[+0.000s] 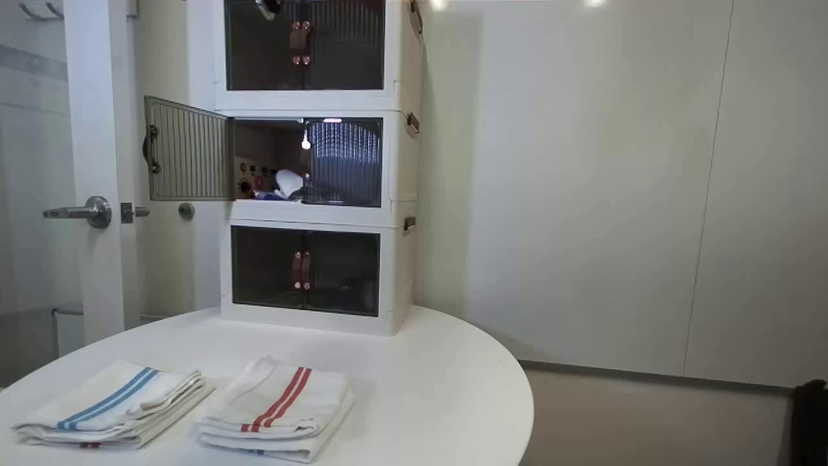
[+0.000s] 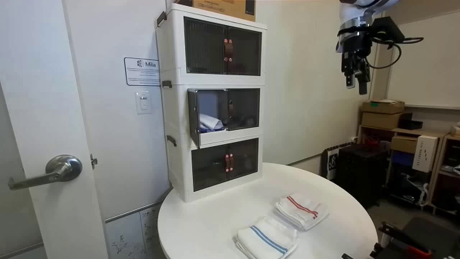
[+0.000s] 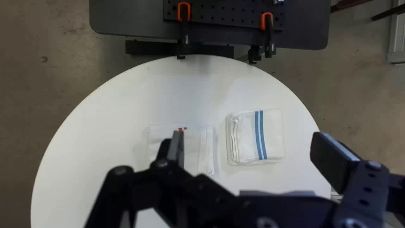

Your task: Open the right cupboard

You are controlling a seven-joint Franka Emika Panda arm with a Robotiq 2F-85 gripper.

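Observation:
A white cabinet of stacked boxes with dark see-through double doors stands on a round table. In the middle box, the right door [image 1: 343,162] is shut; it also shows in an exterior view [image 2: 245,108]. The left door [image 1: 191,150] stands swung wide open, seen edge-on in an exterior view [image 2: 193,117]. A white item [image 1: 288,182] lies inside. The top and bottom box doors are shut. My gripper [image 2: 356,84] hangs high above the table, well apart from the cabinet. In the wrist view, the gripper [image 3: 253,155] has its fingers wide apart with nothing between them.
A towel with blue stripes [image 2: 267,237] and a towel with red stripes [image 2: 302,210] lie folded on the round white table [image 2: 215,219]. A room door with a metal handle [image 2: 64,169] stands beside the cabinet. A dark bench with clamps [image 3: 136,19] borders the table.

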